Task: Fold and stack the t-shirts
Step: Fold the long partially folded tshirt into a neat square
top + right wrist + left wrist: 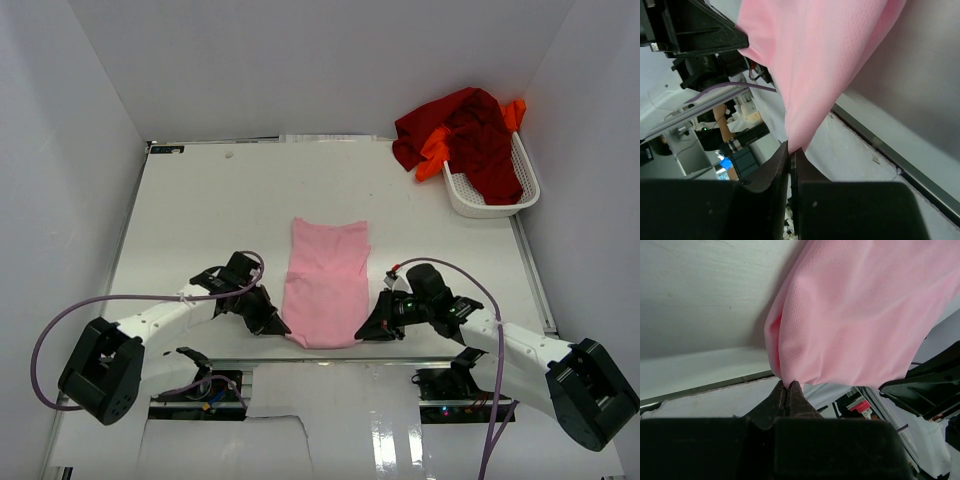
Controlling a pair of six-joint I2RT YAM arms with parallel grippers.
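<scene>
1. Pink cloth is what both my tools are clamped on. The left tool [788, 385] pinches the near left corner of the pink shirt [325, 285], and the right tool [791, 150] pinches its near right corner. Both have their fingers pressed together on a fold of fabric.
2. From my tools, the pink shirt runs straight ahead as one long, narrow strip. Its long axis points away from me across the bench [200, 220]. Its near hem spans the gap between the two tools, and its far end lies flat, well ahead of both.
3. Neither arm is nearer, since each holds its own corner at about the same reach. I judge that the next move is to carry the near hem forward along that axis and lay it on the far end. For that, the two tools must travel level and together, or the fold will skew.
4. The dark red shirt [480, 140] and the orange shirt [432, 155] lie far ahead and off to the right of my right tool. They are heaped in and over a white basket [480, 208], and the right arm is the nearer one to them.
5. Count: three shirts (one pink, one dark red, one orange), one basket and two tools.
</scene>
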